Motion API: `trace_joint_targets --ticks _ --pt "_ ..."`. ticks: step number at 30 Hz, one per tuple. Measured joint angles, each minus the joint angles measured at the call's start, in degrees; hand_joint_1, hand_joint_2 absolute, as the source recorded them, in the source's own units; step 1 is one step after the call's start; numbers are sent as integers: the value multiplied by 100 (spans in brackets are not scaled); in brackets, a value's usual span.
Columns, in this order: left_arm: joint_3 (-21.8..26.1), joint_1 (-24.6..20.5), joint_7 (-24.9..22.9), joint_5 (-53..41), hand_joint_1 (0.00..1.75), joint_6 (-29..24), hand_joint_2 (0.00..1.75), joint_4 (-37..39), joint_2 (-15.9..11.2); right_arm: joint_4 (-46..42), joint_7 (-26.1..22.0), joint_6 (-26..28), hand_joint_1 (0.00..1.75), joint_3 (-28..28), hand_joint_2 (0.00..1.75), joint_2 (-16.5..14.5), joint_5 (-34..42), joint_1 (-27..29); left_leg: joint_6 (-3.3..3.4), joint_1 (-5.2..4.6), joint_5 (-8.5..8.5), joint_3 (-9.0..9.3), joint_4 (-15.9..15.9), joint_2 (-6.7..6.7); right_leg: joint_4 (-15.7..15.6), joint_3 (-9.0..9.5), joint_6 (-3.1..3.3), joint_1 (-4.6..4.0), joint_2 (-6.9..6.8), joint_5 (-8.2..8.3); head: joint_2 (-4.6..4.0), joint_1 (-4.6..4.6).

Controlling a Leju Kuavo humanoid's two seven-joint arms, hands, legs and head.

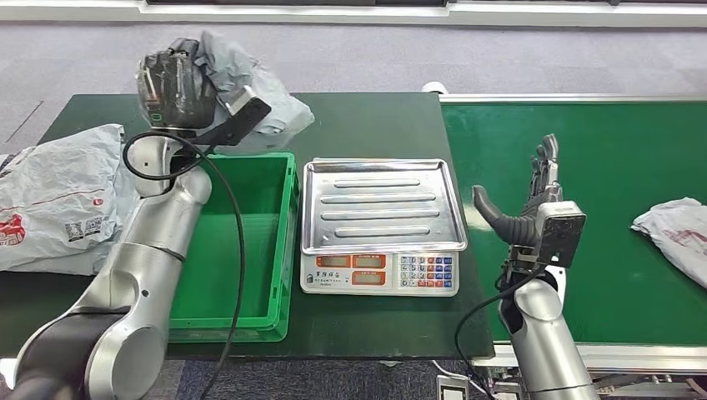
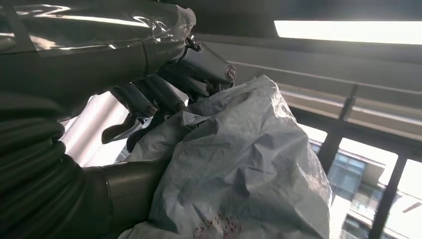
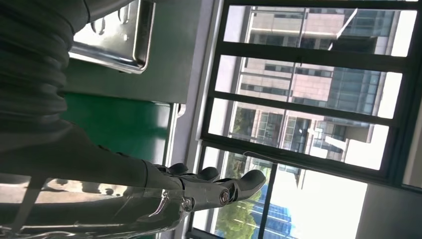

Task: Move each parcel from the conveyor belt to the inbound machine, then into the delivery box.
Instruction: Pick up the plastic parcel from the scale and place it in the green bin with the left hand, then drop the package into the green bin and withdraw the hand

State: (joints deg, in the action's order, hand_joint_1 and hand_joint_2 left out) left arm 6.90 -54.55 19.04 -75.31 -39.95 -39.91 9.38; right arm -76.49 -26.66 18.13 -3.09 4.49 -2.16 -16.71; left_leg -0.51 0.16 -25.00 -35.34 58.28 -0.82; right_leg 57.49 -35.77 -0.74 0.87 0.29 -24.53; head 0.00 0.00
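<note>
One grey parcel (image 1: 254,92) in left hand (image 1: 177,83) — above green crate (image 1: 283,242).

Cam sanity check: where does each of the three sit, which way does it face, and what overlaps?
Head view: high on the body, facing forward and down at the scale, green crate and conveyor belt; both arms show.
Left wrist view: behind the left hand, facing windows; the hand grips a grey parcel.
Right wrist view: behind the empty right hand, facing windows.
Shared: head and left wrist both show the held parcel; head and right wrist, the scale tray.
</note>
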Motion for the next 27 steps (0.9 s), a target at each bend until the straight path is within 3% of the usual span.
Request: trace_joint_targets --ticks 7,10,11,14,15,20,27 --pt "851 313 677 366 175 0 175 -211 -410 -537 79 13 0 210 175 209 126 622 -2 0 -5 1 -3 -4 -1 4 0 1 -3 -7 0 0" --pt "1022 591 684 512 175 0 175 -176 -613 -715 197 -5 0 350 175 351 246 809 -4 -1 -11 2 -2 9 -2 0 0 2 8 -7 0 0" --pt "1028 680 648 565 160 0 175 -157 -671 -732 241 -22 0 397 175 410 293 825 -5 -1 -12 2 -2 11 -3 0 0 2 10 -7 0 0" --pt "1014 946 692 982 29 35 175 -100 -822 -743 334 -76 0 554 175 607 444 847 -4 -2 -11 4 -2 3 -6 5 -1 3 2 -8 0 -1" --pt "982 1066 794 1315 0 115 175 -100 -868 -756 348 -91 0 606 175 673 507 877 -4 -2 -12 5 -2 0 -6 7 -2 3 0 -8 0 -1" --pt "290 1990 1316 3473 0 844 175 -647 -1120 -845 348 -172 0 874 175 940 750 1112 1 -3 -20 6 -2 11 -8 5 -4 4 9 -11 0 0" --pt "-561 2571 1559 4652 0 1403 175 -1489 -1347 -846 333 -174 0 971 175 1032 776 1134 2 -1 -20 5 -2 11 -8 5 -3 1 6 -14 0 -1"
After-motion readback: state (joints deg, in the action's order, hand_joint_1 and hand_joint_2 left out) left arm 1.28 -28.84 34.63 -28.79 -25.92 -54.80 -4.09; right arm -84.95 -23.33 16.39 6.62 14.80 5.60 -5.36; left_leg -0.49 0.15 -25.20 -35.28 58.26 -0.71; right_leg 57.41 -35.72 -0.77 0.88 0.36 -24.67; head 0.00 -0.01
